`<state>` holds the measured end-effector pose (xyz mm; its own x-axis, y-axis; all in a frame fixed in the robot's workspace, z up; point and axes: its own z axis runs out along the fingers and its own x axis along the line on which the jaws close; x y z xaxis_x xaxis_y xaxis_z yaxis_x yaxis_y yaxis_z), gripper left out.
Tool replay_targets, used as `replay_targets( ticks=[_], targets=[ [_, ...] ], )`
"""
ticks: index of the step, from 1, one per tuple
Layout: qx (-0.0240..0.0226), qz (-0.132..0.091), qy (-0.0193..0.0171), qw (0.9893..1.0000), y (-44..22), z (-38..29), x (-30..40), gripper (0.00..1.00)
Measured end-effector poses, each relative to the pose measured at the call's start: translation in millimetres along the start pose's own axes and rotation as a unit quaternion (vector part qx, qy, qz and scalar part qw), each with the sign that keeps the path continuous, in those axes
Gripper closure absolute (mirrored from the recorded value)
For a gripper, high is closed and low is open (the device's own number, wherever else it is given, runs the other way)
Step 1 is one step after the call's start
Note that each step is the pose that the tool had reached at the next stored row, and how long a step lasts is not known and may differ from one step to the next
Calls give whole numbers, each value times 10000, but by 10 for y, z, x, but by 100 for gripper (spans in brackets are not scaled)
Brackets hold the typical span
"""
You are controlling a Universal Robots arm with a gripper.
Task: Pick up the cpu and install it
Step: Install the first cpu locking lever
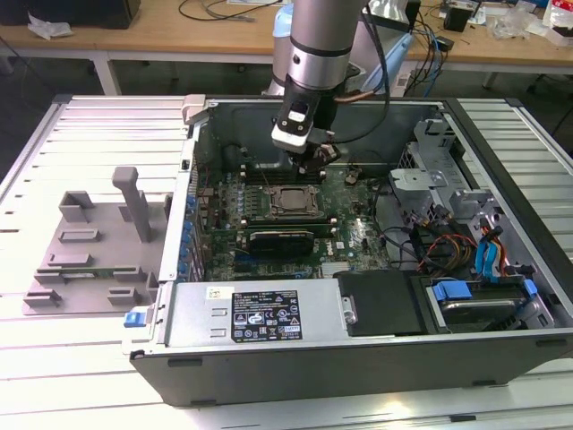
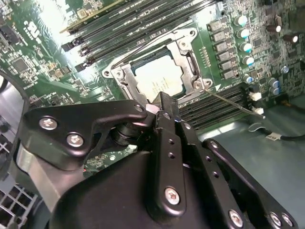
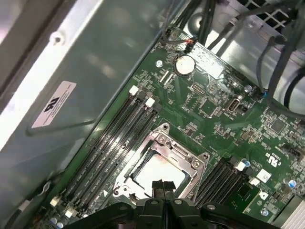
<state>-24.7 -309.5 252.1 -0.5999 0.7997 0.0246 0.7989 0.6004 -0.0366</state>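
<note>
The cpu (image 2: 159, 78) lies flat in its socket on the motherboard (image 3: 214, 114), a pale silver-grey square with a smooth, faintly glossy top, so I judge the placing itself done. The socket frame (image 2: 188, 52) rings it in bright stamped steel with screw heads at the corners, shaped to bear on the chip's edges and leave the lid bare. A thin wire lever (image 2: 228, 100) runs out from one corner of the frame, and I cannot tell whether it is latched. My gripper (image 3: 162, 185) hangs directly over the chip's near edge, its black fingertips pressed together and carrying nothing, which fits a tool that has let go rather than one reaching to grasp. Long dark memory slots (image 3: 109, 138) run in parallel rows on both sides of the socket, and a shiny coin cell (image 3: 183, 64) sits farther out on the green board. In the exterior view my gripper (image 1: 318, 159) shows at about one o'clock from the cpu (image 1: 288, 199). The matte grey plastic tray (image 1: 89, 251) with its upright posts rests at nine o'clock, outside the open computer case (image 1: 192, 179). The grey power supply box (image 1: 260, 313) lies at six o'clock.
</note>
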Motion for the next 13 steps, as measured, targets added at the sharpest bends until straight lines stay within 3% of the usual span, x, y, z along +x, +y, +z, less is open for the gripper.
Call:
replay_targets(
  ticks=[2, 4, 6, 8, 13],
  targets=[
    [5, -198, -7, 9998, 0, 0, 0, 89],
    [12, -495, -18, 9988, 0, 0, 0, 89],
    [15, -609, -22, 9981, 0, 0, 0, 89],
    [21, -857, -31, 9963, 0, 0, 0, 89],
    [26, -1067, -39, 9943, 0, 0, 0, 89]
  ],
)
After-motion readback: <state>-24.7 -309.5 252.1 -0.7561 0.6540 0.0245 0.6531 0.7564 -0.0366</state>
